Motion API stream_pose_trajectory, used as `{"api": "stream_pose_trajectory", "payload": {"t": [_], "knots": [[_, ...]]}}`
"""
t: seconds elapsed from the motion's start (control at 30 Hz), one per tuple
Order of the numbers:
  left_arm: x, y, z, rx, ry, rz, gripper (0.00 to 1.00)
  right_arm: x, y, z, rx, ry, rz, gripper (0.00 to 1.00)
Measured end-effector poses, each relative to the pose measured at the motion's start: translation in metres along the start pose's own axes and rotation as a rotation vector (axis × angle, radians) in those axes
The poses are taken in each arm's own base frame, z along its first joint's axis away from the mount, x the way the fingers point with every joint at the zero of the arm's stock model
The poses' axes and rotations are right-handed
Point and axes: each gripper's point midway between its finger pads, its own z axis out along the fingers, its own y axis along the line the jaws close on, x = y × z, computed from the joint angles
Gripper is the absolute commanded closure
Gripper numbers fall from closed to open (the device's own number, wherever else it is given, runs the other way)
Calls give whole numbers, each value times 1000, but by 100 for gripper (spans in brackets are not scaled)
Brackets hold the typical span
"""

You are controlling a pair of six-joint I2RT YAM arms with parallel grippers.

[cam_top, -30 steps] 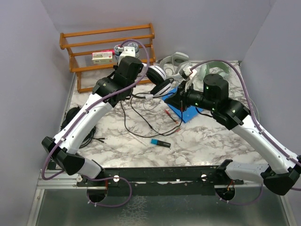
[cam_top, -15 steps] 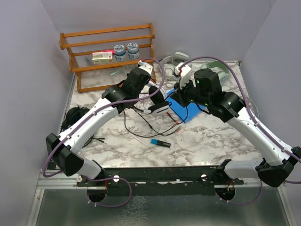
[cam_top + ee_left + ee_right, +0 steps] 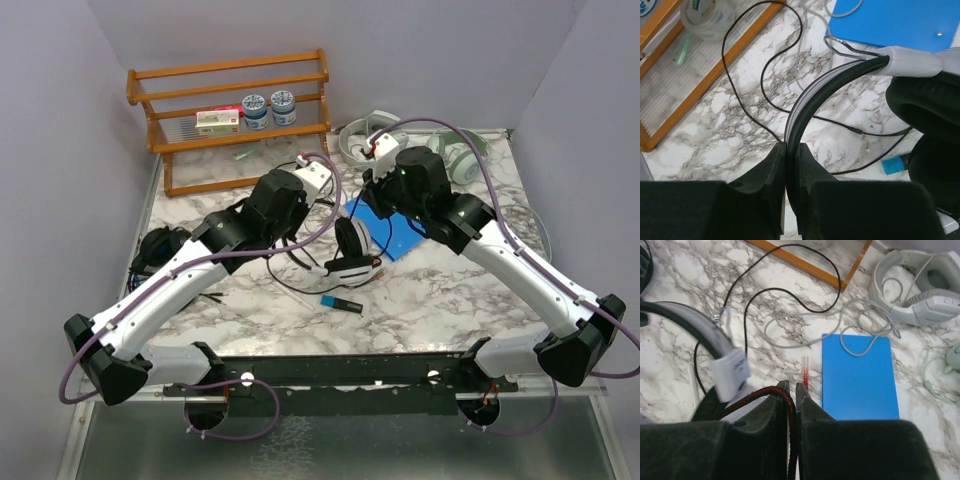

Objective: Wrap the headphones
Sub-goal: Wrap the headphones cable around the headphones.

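The white-and-black headphones (image 3: pixel 356 252) hang over the middle of the table, ear cups down. My left gripper (image 3: pixel 792 150) is shut on their headband (image 3: pixel 805 95), which arcs up to a white slider and a black ear pad (image 3: pixel 930 110). My right gripper (image 3: pixel 793 386) is shut on a red-and-black braided cable (image 3: pixel 760 394) that runs left toward those headphones (image 3: pixel 730 372). A pale grey-white pair (image 3: pixel 925 285) lies at the back right (image 3: pixel 366 130). The all-black pair (image 3: pixel 160 246) lies at the left edge, partly under my left arm.
A blue pad (image 3: pixel 402 238) lies under my right wrist. A wooden rack (image 3: pixel 230 110) with jars stands at the back left. A blue stick (image 3: pixel 341 303) and a red-tipped tube (image 3: pixel 805 371) lie on the marble, among loose black (image 3: pixel 765 90) and grey (image 3: pixel 805 342) cables.
My left arm has carried the white-and-black headphones from beside the rack down toward the table's middle. My right arm has swung back over the blue pad.
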Motion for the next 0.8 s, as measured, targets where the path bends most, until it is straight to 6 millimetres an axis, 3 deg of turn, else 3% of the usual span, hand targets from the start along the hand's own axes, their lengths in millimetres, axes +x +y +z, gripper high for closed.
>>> {"api": "stream_pose_trajectory", "payload": {"t": [0.23,0.33,0.43,0.6,0.8], "knots": [[-17,-13,-35,127,-109,-92,100,33,-15,23,9,14,94,86],[-20,-23,-48,198,-134,-122,100,51,-21,30,15,5,138,75],[-19,-33,-60,269,-133,-150,100,64,-22,29,8,-27,172,72],[-34,-43,-77,345,-159,-235,100,61,-16,20,-46,-155,203,71],[-69,-52,-99,434,-208,-379,100,53,8,15,-183,-301,232,60]]}}
